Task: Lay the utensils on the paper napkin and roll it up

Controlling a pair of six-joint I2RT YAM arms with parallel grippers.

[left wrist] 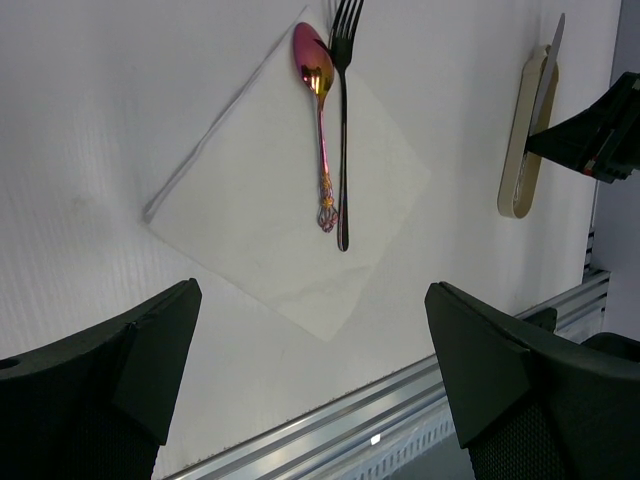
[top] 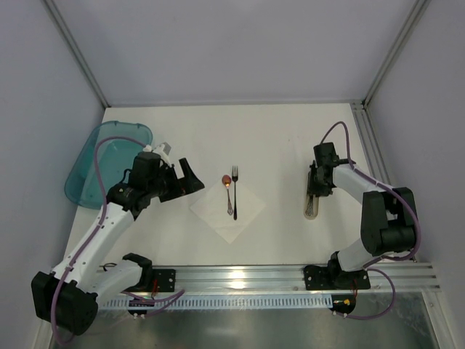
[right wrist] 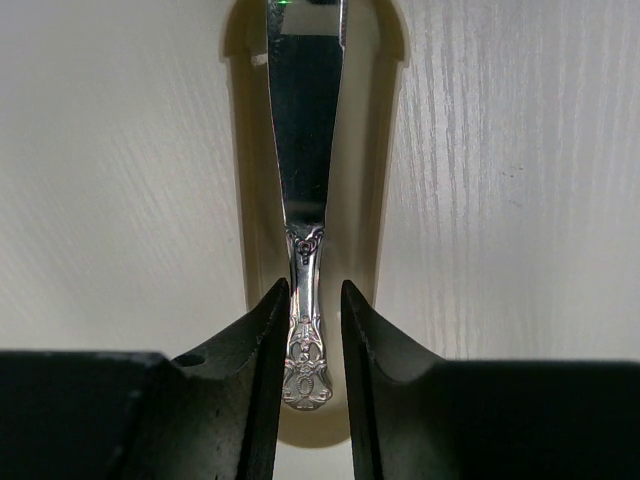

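Note:
The white paper napkin (top: 227, 211) (left wrist: 280, 200) lies as a diamond at the table's middle. A dark fork (top: 235, 190) (left wrist: 343, 150) and a pink-gold spoon (top: 227, 187) (left wrist: 320, 110) lie side by side on it, heads pointing away. A silver knife (right wrist: 305, 130) (left wrist: 548, 70) (top: 312, 206) rests in a beige oblong holder (right wrist: 375, 150) (left wrist: 520, 150) on the right. My right gripper (right wrist: 315, 290) (top: 314, 187) straddles the knife's ornate handle, with a narrow gap showing at the right finger. My left gripper (left wrist: 312, 290) (top: 195, 177) hovers wide open left of the napkin, holding nothing.
A translucent teal tub (top: 94, 167) sits at the far left behind the left arm. An aluminium rail (top: 290, 275) (left wrist: 400, 400) runs along the near table edge. Frame posts stand at the back corners.

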